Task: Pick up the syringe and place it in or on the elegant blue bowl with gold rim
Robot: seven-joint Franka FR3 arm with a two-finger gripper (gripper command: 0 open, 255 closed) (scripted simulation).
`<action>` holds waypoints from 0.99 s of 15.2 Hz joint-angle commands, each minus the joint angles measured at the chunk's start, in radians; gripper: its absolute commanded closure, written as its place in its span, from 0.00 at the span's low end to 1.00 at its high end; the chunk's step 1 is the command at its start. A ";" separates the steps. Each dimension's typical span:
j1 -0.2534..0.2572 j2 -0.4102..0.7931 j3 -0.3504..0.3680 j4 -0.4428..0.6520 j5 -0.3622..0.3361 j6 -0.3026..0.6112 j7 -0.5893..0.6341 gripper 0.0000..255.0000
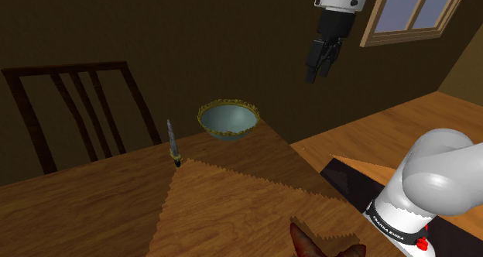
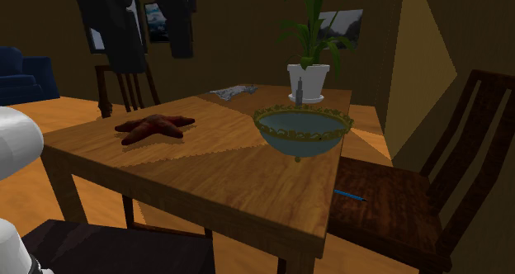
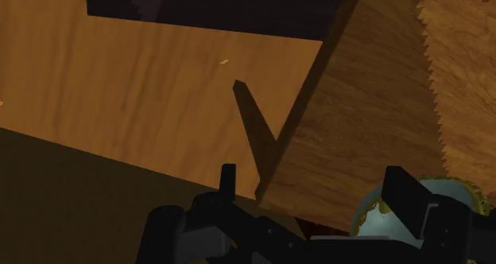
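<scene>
- Wooden desk (image 1: pixel 93 209) carries a blue bowl (image 1: pixel 228 120) with a gold rim. Just beside it, toward the shoulder view's left, is the syringe (image 1: pixel 173 143), a slim grey stick standing upright close to the desk's edge.
- The black gripper (image 1: pixel 317 71) hangs high in the air, well apart from the syringe and past the bowl. Its fingers stand apart, holding nothing.
- Judged step: reaching for the syringe. Descend with the fingers straddling the barrel and stay clear of the bowl's rim. A sideways nudge could tip the syringe off the edge.
- The wrist view shows the spread fingers (image 3: pixel 228 183), with the bowl's rim (image 3: pixel 457 187) beside one of them.
- The second exterior view adds a potted plant (image 2: pixel 309 74) behind the syringe (image 2: pixel 300 89), a red starfish (image 2: pixel 153 128), and a thin blue stick (image 2: pixel 351 196) on a chair seat. I cannot tell what the stick is.
</scene>
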 commanded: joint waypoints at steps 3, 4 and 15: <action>0.015 0.017 0.057 0.002 0.008 0.035 0.042 0.00; 0.021 0.027 0.086 0.004 0.012 0.052 0.063 0.00; 0.052 0.228 0.410 0.107 -0.035 0.223 0.316 0.00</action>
